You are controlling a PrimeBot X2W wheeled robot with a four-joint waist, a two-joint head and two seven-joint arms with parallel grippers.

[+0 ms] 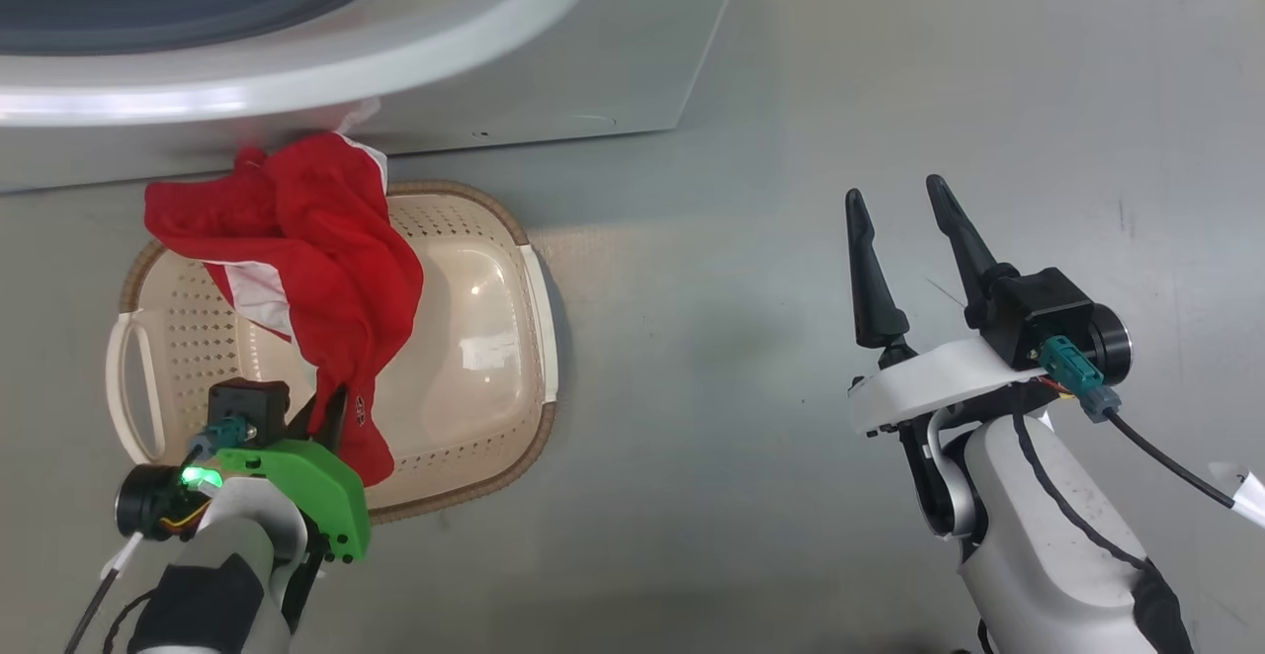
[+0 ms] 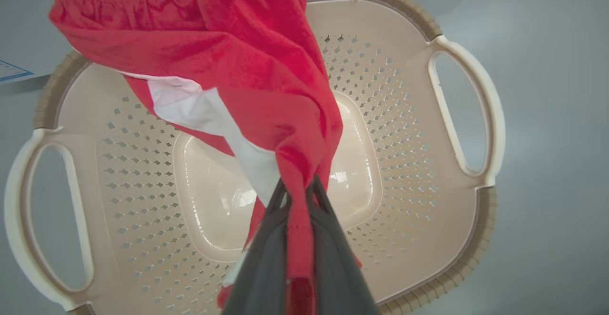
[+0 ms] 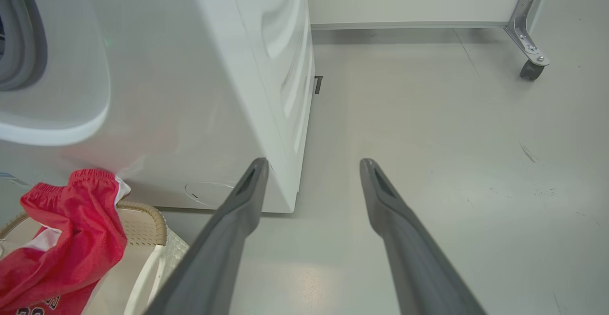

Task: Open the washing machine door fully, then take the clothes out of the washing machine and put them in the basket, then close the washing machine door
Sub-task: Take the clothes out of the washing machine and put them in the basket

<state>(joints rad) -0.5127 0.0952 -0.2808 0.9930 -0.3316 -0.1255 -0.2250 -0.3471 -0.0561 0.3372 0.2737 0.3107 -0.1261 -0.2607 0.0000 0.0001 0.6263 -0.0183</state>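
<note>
Our left claw is clamped on a fold of the clothes, the two fingers pressed together with red fabric pinched between them. We hold the garment over the basket, which sits on the floor at about 9 o'clock in the head view, just in front of the washing machine at 12 o'clock. Our right claw stands apart and empty at 3 o'clock, well clear of the basket.

What worries us is how the cloth spreads. From the pinch it fans out toward 11 o'clock, and in the head view its waistband end reaches the basket's far rim and seems to pass it, close under a round white rim with a dark inside, which we take for the drum opening. If we let go here, we judge that end could drape over the brown rim or slide down to the floor between basket and machine instead of landing inside.

A second risk is at the fingers: the fabric is bunched tight between them and trails down past them, so it may cling when they part and be dragged out again as the arm lifts away.

A third: any cloth left hanging toward the machine could snag when the door is swung shut. We cannot tell how high the garment hangs above the basket's bottom.
</note>
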